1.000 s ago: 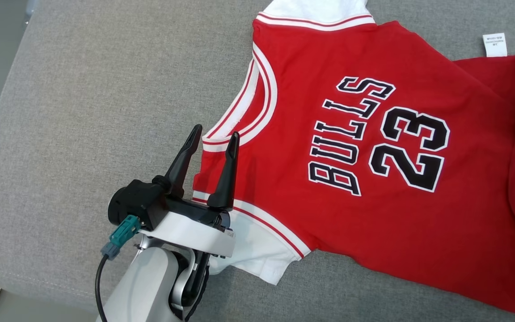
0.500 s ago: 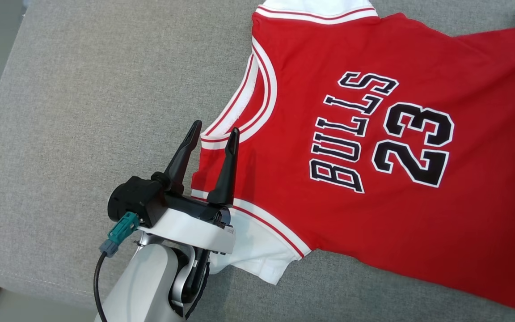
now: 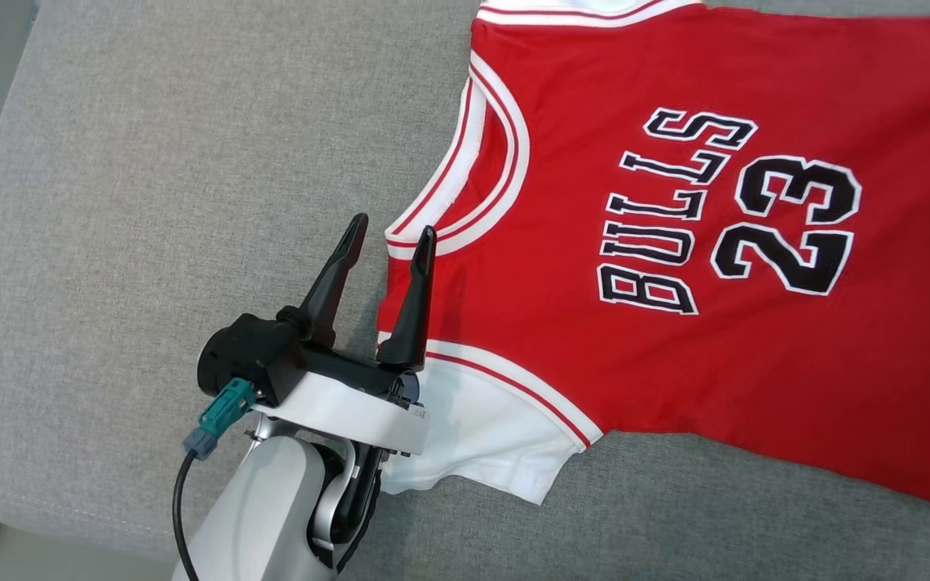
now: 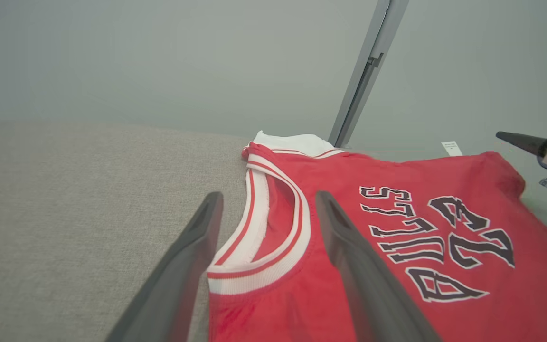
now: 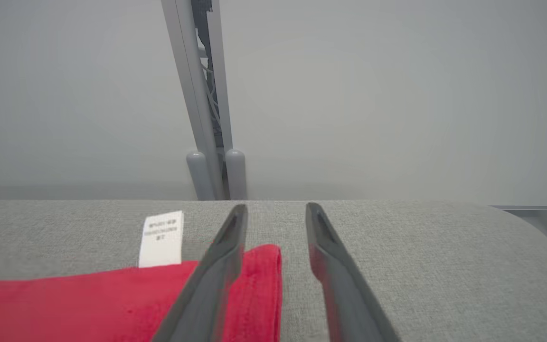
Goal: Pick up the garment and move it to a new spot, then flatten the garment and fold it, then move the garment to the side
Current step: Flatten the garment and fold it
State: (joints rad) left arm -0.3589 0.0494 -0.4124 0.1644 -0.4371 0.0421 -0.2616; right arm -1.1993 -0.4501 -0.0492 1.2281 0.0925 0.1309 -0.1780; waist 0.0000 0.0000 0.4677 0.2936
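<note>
Head view: left gripper (image 3: 394, 226) points at the collar, jaws wide and empty, flanking the neckline of one red-and-white fabric jersey (image 3: 715, 379), which lies flat on one grey woven cushion (image 3: 150, 202). Right gripper (image 5: 277, 209) sits low over the hem corner, jaws parted and empty.

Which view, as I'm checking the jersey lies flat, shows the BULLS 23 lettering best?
The head view: the lettering is seen from above, whole and sharp. The left wrist view catches it at a low slant. The right wrist view has a red hem corner of the jersey and its white label.
</note>
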